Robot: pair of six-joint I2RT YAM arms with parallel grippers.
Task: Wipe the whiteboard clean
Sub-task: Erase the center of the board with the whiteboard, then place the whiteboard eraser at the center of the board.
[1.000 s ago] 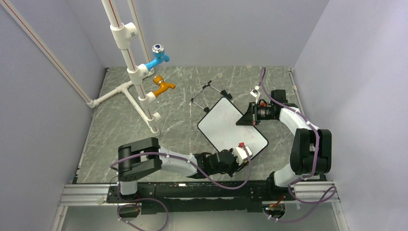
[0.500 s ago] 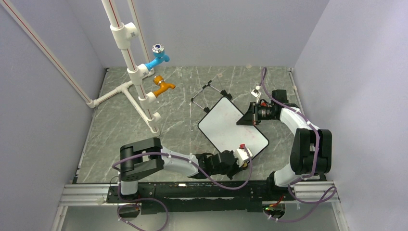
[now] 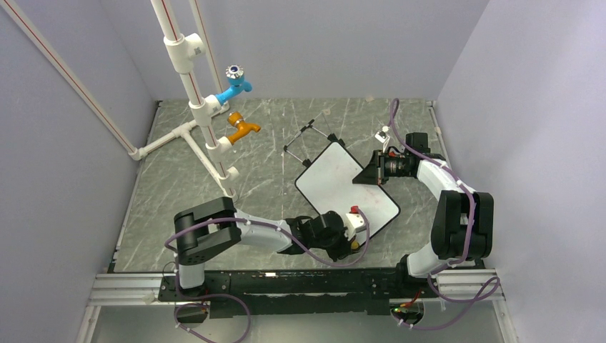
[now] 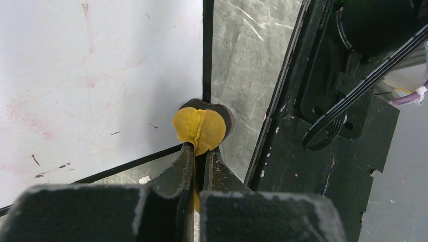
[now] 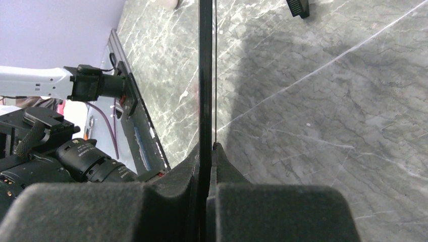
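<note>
The whiteboard [image 3: 341,186] lies tilted at mid-table, its wire easel feet [image 3: 311,138] behind it. In the left wrist view the whiteboard [image 4: 101,75] shows only faint red smears and a few dark specks. My left gripper [image 3: 355,223] is at the board's near corner, shut on the yellow-black eraser [image 4: 200,130], which presses on the black frame's corner. The left gripper [image 4: 202,151] pinches the eraser's yellow side. My right gripper [image 3: 366,175] is shut on the board's right edge. In the right wrist view the whiteboard [image 5: 205,75] runs edge-on between the right gripper [image 5: 208,148] fingers.
A white pipe stand [image 3: 196,107] with a blue tap [image 3: 234,84] and an orange tap [image 3: 243,128] stands at the back left. The black base rail [image 3: 286,282] runs along the near edge. Purple walls close in on both sides.
My left gripper has slid the eraser a little left along the board's near corner, and its forearm has swung up. The right gripper keeps its hold.
</note>
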